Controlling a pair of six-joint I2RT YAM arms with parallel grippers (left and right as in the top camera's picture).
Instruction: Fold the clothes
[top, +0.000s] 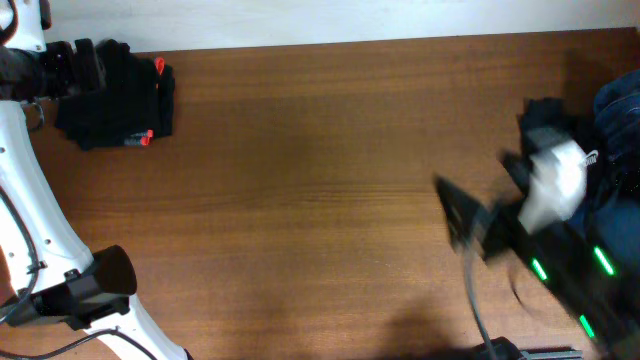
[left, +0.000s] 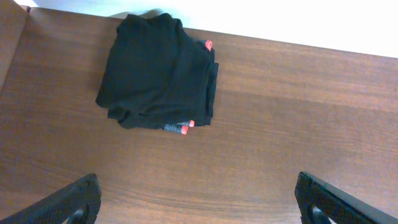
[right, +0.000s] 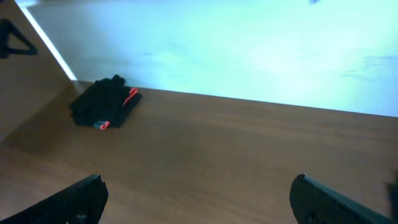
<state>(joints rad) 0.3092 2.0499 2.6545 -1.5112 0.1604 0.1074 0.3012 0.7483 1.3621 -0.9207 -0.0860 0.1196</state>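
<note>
left pincer (left: 196, 190), right pincer (right: 198, 190) gape wide; black clothes (left: 155, 71) folded

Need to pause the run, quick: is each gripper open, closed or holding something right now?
Left gripper: open, holding nothing.
Right gripper: open, holding nothing.

counted 1 folded black garment (top: 115, 95); 1 heap of loose clothes (top: 618, 110), its pieces were uncountable; 1 wooden table (top: 300, 200)
</note>
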